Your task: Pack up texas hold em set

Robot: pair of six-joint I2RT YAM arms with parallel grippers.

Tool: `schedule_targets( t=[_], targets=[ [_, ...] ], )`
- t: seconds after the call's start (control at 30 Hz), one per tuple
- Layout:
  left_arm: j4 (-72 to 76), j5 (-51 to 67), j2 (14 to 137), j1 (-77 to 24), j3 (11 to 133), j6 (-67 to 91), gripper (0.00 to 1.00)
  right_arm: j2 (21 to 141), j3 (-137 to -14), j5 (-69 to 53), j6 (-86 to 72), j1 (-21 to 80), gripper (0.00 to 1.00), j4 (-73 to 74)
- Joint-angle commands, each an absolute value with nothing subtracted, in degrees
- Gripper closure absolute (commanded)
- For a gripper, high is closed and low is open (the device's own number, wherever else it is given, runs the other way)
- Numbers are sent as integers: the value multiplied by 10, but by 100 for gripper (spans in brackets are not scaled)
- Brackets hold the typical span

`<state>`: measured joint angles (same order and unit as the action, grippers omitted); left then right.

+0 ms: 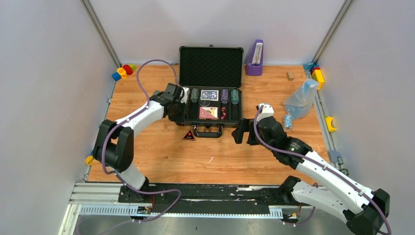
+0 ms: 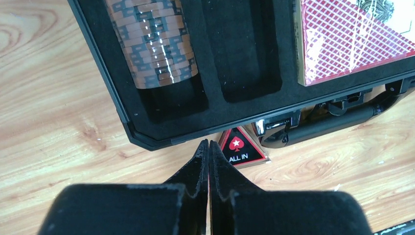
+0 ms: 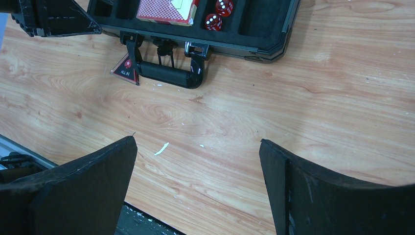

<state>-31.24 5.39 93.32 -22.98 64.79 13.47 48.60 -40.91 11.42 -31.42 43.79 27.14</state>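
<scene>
- My left gripper (image 2: 209, 144) is pressed shut on nothing, its tips just short of the triangle (image 2: 240, 149), which lies outside the case (image 2: 213, 63) by its handle (image 3: 166, 73).
- My right gripper (image 3: 197, 142) hangs wide apart off the case's near-right corner.
- I judge the chips (image 2: 156, 44), decks (image 1: 208, 113) and dice (image 3: 219, 13) stowed; the triangle is next: open the left jaws, pinch its edge.
- Wood table (image 3: 293, 98), plain grey walls.

A purple upright object (image 1: 254, 58) stands at the upper middle of the wooden desk (image 1: 166, 152). Bright toy blocks (image 1: 123, 71) sit at the upper left corner, and more blocks (image 1: 317, 73) at the upper right. A clear plastic bag (image 1: 301, 98) lies right of centre, near a small wooden block (image 1: 290, 76).
</scene>
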Motion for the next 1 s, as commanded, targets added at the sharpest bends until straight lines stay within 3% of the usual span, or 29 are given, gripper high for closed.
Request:
schedule_targets(
  t=[0.0, 0.57, 0.77, 0.9, 0.97],
  targets=[
    [-272, 57, 938, -228, 659, 146, 100, 485, -426, 110, -313, 436, 2, 251],
    [-306, -87, 1048, -223, 792, 131, 100, 503, -432, 119, -308, 436, 2, 247],
    [-301, -61, 1011, -223, 779, 123, 100, 498, -431, 122, -306, 436, 2, 247],
    [-293, -116, 950, -222, 743, 127, 100, 495, -431, 117, -308, 436, 1, 247],
    [-274, -165, 923, -216, 717, 129, 92, 494, -432, 116, -309, 436, 1, 247]
  ],
)
